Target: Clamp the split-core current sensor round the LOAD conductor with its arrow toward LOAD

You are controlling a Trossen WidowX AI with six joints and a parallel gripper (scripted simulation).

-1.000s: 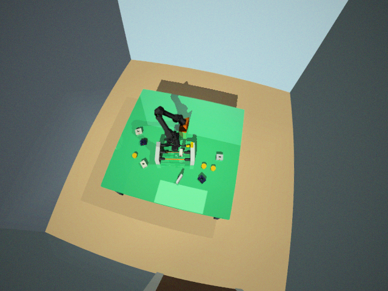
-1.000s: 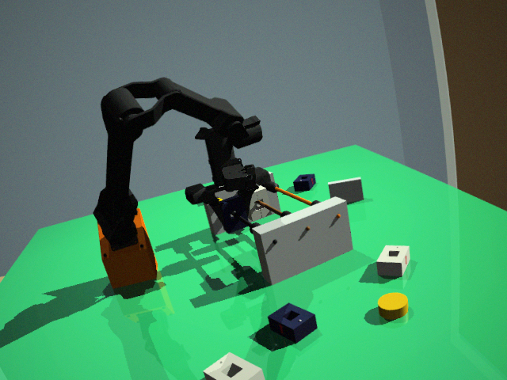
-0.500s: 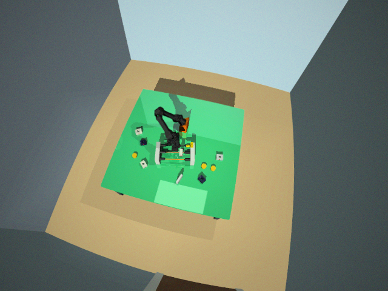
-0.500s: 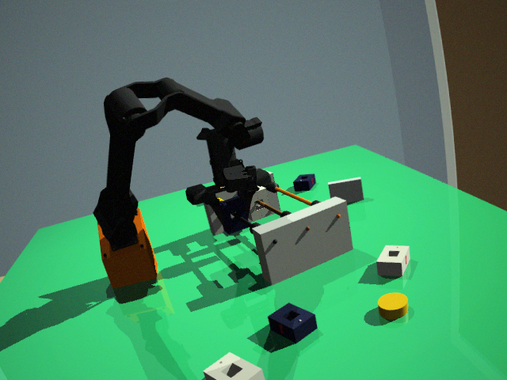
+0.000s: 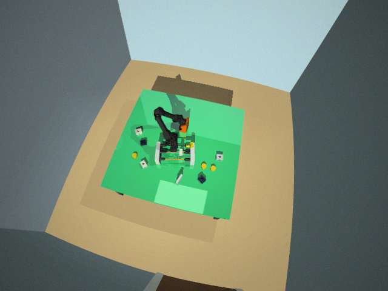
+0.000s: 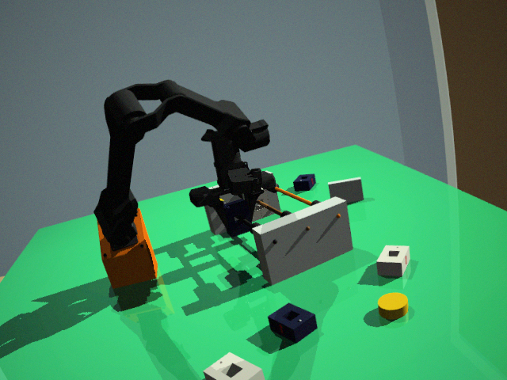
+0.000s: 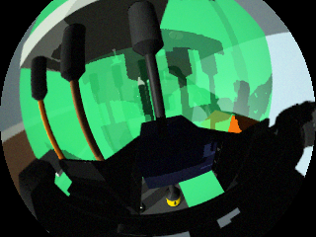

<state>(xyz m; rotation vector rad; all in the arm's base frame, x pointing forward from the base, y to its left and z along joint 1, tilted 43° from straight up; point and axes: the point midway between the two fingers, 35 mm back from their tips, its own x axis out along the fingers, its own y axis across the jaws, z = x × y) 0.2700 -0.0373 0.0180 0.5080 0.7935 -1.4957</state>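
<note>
Table (image 6: 409, 191): a big green top. The arm, the rack and some small blocks and yellow discs stand on it.

Arm (image 6: 123, 163): black, on an orange base. It bends over and reaches down into the rack.

Rack (image 6: 305, 241): two grey end plates with three thin rods held between them. Two rods are orange and one is black.

Black rod (image 7: 153, 79): it runs between the plates, on the side nearest the arm's base. I cannot read any LOAD mark in these views.

Gripper (image 6: 237, 204): its fingers are pressed on the dark blue sensor, one on each side.

Sensor (image 6: 236, 215): a small dark blue block, up in the rack, at the black rod. The rod seems to go into it.

How it will handle: it looks hard, light and boxy. It should not bend. The flat sides are the good place to hold and squeeze, so the two halves snap shut.

Which way it points: the arrow is too small to see, so I cannot tell. Its hole seems to line up with the rod, plate to plate.
</note>
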